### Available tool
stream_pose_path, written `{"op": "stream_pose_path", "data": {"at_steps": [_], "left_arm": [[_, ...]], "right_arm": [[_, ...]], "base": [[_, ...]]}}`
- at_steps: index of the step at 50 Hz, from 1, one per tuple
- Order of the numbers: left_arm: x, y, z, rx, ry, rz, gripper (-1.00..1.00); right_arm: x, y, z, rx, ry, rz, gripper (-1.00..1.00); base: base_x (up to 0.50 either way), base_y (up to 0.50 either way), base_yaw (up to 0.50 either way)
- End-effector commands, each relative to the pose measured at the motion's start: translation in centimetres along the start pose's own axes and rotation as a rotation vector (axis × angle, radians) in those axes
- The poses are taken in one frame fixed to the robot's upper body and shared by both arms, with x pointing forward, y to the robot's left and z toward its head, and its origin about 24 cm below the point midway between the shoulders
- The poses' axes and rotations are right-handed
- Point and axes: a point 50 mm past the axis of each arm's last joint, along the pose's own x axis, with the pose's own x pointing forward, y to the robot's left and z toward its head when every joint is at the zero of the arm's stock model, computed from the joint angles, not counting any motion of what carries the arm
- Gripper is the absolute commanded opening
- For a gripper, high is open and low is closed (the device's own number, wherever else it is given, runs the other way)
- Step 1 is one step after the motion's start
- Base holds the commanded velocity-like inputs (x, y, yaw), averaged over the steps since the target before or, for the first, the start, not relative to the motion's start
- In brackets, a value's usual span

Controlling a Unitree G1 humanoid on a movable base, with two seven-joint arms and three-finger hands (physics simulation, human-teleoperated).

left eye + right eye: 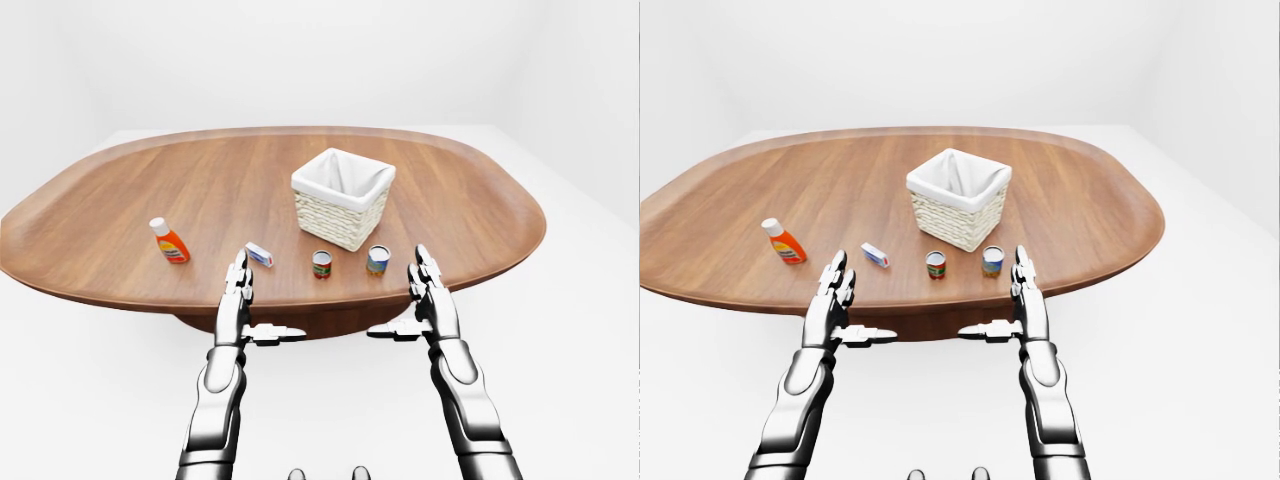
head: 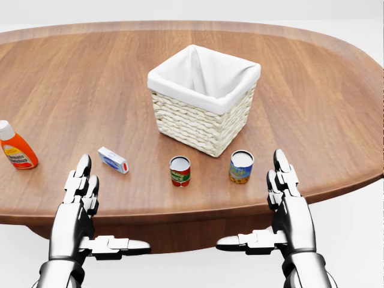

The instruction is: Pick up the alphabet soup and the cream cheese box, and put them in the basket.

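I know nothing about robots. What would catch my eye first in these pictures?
Two white-and-black robot hands, the left hand and right hand, held open and empty at the bottom of the head view, over the near edge of a big oval wooden table. At the middle stands a woven basket with a white liner, and at the far left an orange bottle.
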Motion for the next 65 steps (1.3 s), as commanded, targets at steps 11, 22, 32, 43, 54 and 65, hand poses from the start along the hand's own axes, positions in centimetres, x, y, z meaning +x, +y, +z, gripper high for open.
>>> {"op": "stream_pose_path", "data": {"at_steps": [11, 22, 32, 43, 54, 65], "left_arm": [[0.0, 0.0, 0.0, 0.001, 0.003, -0.002, 1.0], [0.0, -0.1, -0.1, 0.006, 0.014, -0.007, 1.0], [0.1, -0.1, -0.3, 0.008, 0.022, -0.006, 1.0], [0.2, 0.0, -0.3, 0.009, 0.018, 0.0, 1.0], [0.1, 0.1, 0.0, -0.001, 0.0, 0.002, 1.0], [-0.1, 0.0, 0.1, -0.002, 0.0, 0.004, 1.0]], "right_arm": [[0.0, 0.0, 0.0, -0.002, 0.004, -0.001, 1.0], [0.0, -0.2, 0.1, -0.003, -0.009, -0.03, 1.0], [-0.1, -1.7, 1.0, 0.0, -0.07, -0.171, 1.0], [-0.4, -3.7, 1.7, 0.031, -0.12, -0.339, 1.0], [-1.6, -5.8, 3.6, 0.038, -0.209, -0.553, 1.0], [-3.1, -8.3, 4.6, 0.037, -0.264, -0.799, 1.0]], "base": [[0.0, -0.16, 0.0], [0.0, -0.05, 0.0], [0.0, 0.0, 0.0], [0.0, 0.0, 0.0], [0.0, 0.0, 0.0], [0.0, 0.0, 0.0]]}}
